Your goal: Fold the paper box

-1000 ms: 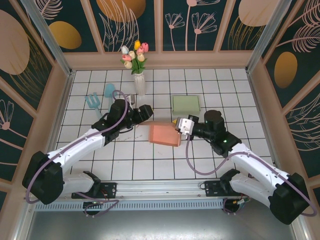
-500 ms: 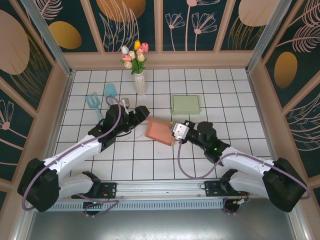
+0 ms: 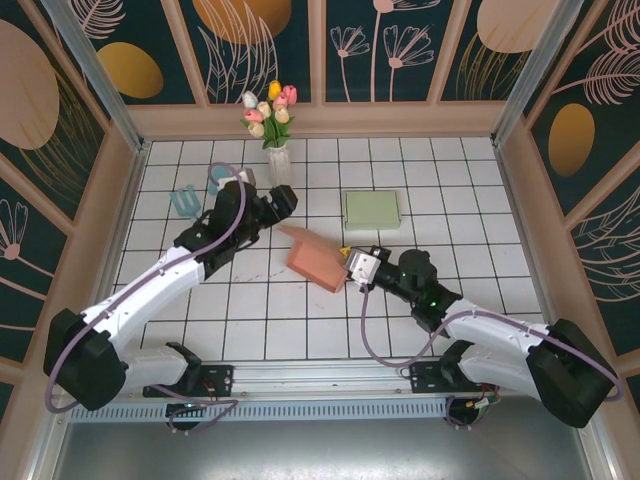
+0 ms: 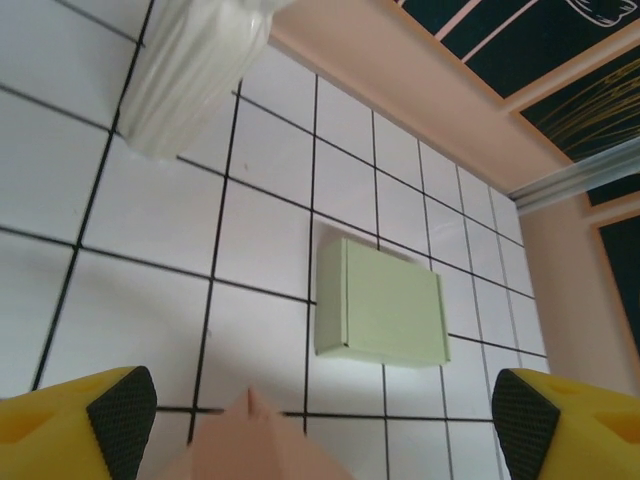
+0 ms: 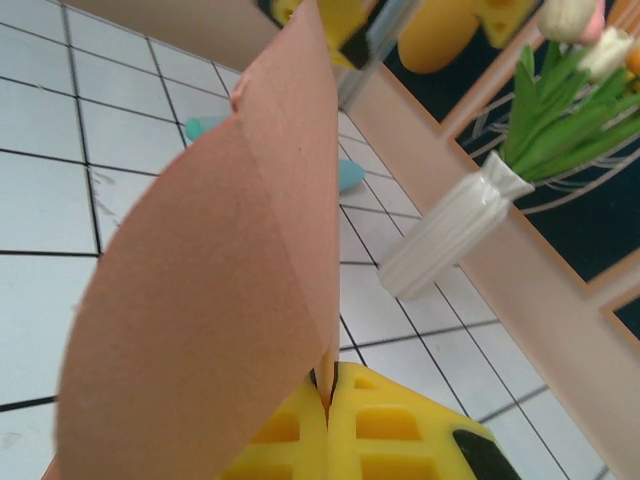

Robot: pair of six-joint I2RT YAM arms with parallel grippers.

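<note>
finding: the paper box (image 3: pixel 315 262) is near the middle of the counter (image 3: pixel 470 200). it is a partly folded pink tray, not lying level; one side is tilted up off the tiles.

right gripper (image 3: pixel 350 268): it grasps the box by the edge that faces the right side of the counter. in the right wrist view the jaws are clenched on that thin edge and the box stands up steeply from them. judgement: this pinch anchors the box and props it so a panel can be turned against it.

left gripper (image 4: pixel 320 425): it hovers at the box corner that points to the far left corner of the counter. the jaws are released and spread wide, and the pink tip rises between them. contact with either pad cannot be confirmed. judgement: it is placed to close on that corner or press the panel over.

surroundings: a green box (image 3: pixel 371 208) lies flat toward the far edge, well apart from the work. a vase (image 3: pixel 277 165) of flowers stands near the far edge, close to the left arm; judged a knock risk.
</note>
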